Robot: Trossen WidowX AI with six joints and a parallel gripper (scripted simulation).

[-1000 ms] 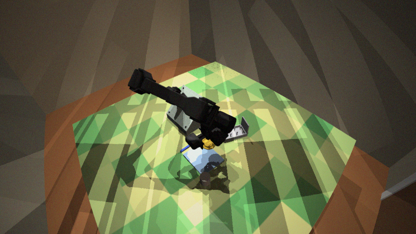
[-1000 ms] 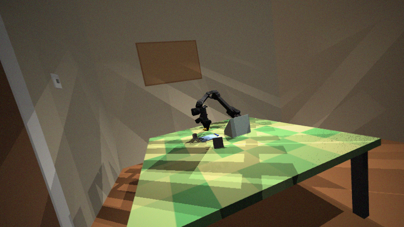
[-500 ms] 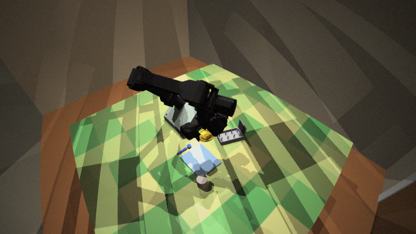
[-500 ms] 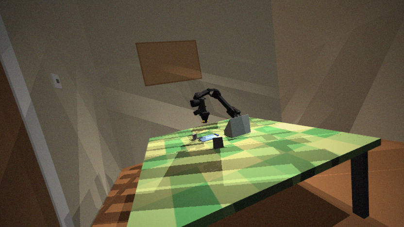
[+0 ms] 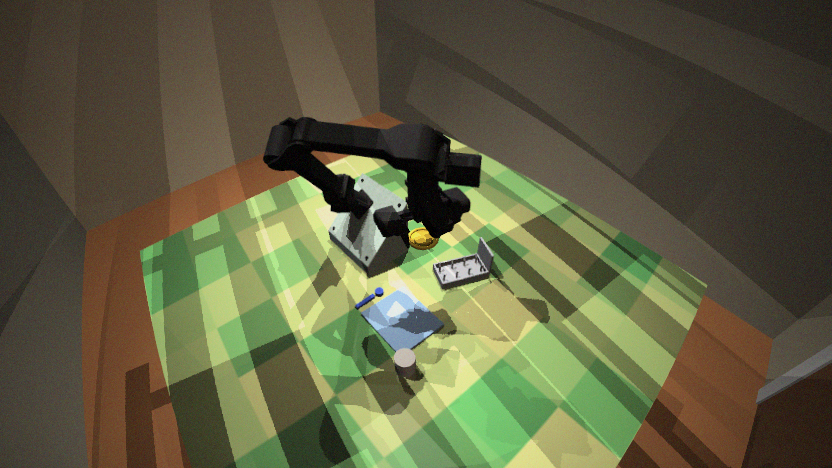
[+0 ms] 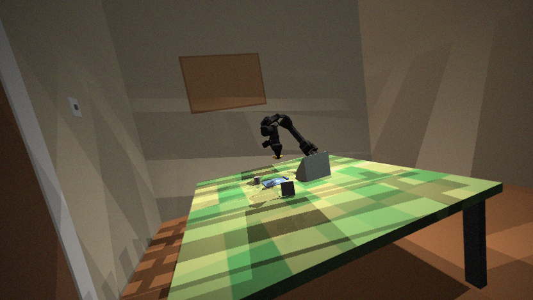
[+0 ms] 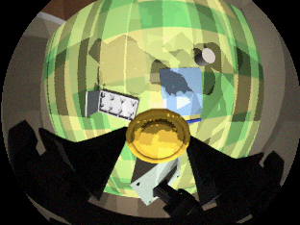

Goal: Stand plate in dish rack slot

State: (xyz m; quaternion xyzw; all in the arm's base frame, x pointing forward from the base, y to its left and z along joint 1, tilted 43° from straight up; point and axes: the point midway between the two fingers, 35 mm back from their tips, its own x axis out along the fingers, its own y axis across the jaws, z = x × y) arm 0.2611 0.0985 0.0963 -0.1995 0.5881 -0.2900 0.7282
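My tool [image 5: 429, 229] is clamping the yellow plate [image 5: 422, 238] by its rim, my fingers standing on either side of it in the wrist view, where the plate [image 7: 158, 136] is filling the centre. I am holding the plate in the air above the green checked table [image 5: 581, 360], between my grey base block [image 5: 372, 244] and the dish rack [image 5: 462, 270]. The rack is lying on the table, well below the plate, with its short pins pointing up and one taller end wall. To one side of the rack, in front of my base block, a blue mat [image 5: 401, 320] is lying flat, a blue spoon-like stick [image 5: 369, 298] is resting just beside it, and a grey cylinder [image 5: 405, 362] is standing beyond.
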